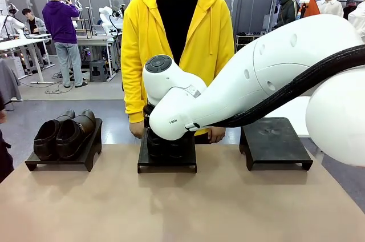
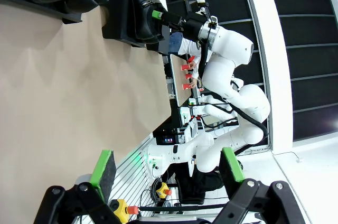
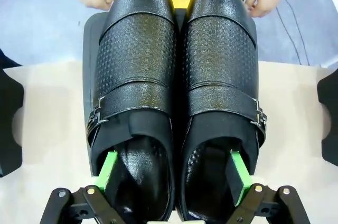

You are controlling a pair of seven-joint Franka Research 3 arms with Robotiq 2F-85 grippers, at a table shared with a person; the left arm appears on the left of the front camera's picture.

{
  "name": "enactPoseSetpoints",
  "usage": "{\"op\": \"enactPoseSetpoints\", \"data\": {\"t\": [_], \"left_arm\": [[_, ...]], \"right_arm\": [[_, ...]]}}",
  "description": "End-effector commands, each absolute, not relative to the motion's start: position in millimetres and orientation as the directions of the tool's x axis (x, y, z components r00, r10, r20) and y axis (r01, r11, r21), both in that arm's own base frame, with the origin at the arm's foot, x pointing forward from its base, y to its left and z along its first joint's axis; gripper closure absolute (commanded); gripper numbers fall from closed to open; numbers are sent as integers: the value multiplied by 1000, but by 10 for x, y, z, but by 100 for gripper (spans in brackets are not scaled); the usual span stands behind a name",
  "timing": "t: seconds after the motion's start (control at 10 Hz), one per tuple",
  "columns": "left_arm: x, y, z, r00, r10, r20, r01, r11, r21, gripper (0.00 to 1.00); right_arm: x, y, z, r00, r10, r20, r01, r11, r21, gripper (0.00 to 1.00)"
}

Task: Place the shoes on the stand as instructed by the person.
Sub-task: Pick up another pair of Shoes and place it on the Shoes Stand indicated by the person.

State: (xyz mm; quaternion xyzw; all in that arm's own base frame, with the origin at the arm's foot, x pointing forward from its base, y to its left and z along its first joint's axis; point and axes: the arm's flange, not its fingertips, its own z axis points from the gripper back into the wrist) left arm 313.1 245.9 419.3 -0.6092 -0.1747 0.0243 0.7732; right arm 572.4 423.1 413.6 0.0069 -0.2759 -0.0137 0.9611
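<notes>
Right arm (image 1: pixel 256 76) hiding middle stand (image 1: pixel 167 161), brown pair (image 1: pixel 63 133) left, right stand (image 1: pixel 276 142) bare

The black buckled-strap pair (image 3: pixel 177 102) is set side by side on the middle stand (image 1: pixel 167 162), toes toward the person (image 1: pixel 177 36) in the yellow hoodie. The dark brown-black pair (image 1: pixel 63 133) is seen resting together on the left stand (image 1: pixel 85 159).

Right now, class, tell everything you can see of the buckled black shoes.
The buckled black shoes are glossy leather with a dotted panel, a broad strap and a metal buckle on each outer side. They sit side by side, touching, on the middle stand, toes toward the person. The right claw has one finger in each shoe opening.
</notes>
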Motion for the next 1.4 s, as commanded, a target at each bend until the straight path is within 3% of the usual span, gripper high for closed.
{"op": "enactPoseSetpoints", "data": {"t": [0.0, 0.7, 0.8, 1.0, 1.3], "left_arm": [[3102, 2443, 4200, 936, 245, 254, 187, 266, -946, 0], [3102, 2443, 4200, 936, 245, 254, 187, 266, -946, 0], [3102, 2443, 4200, 936, 245, 254, 187, 266, -946, 0], [3102, 2443, 4200, 936, 245, 254, 187, 266, -946, 0], [3102, 2443, 4200, 936, 245, 254, 187, 266, -946, 0]], "right_arm": [[5729, 4221, 4128, 850, -41, 526, 28, 999, 31, 0], [5725, 4230, 4136, 847, -30, 530, 23, 1000, 21, 0], [5532, 4050, 4297, 856, -27, 516, 21, 1000, 17, 0], [5212, 3659, 4648, 851, -87, 517, 18, 990, 138, 0], [4789, 2597, 5233, 914, -193, 357, -15, 863, 505, 0]]}}
